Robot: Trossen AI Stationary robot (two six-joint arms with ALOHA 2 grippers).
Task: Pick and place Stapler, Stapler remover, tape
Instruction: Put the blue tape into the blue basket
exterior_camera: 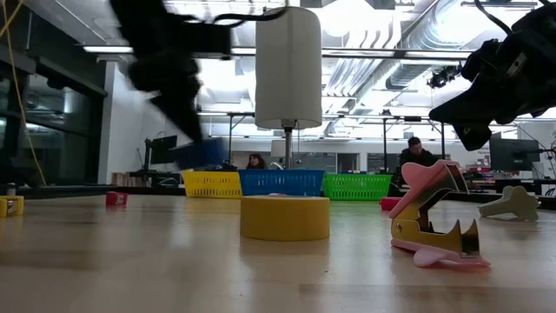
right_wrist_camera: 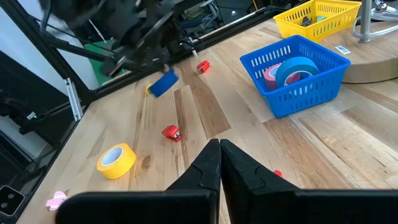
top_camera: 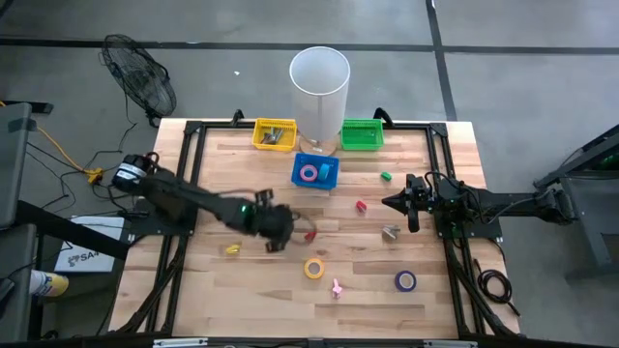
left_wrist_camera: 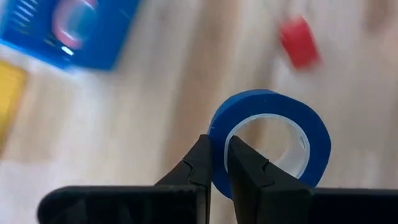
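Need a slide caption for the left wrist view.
Left gripper shut on the wall of a blue tape roll, held above the wooden table near the blue basket.

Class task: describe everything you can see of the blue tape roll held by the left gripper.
The blue tape roll is a ring with a blue outside and a pale inner core. The left gripper is shut on its wall, one finger outside, one inside. It hangs clear of the wooden table, touching nothing else, short of the blue basket.

My left gripper (left_wrist_camera: 219,163) is clamped on the wall of a blue tape roll (left_wrist_camera: 268,140). Beyond: a blue basket (left_wrist_camera: 74,30), a red item (left_wrist_camera: 299,42).
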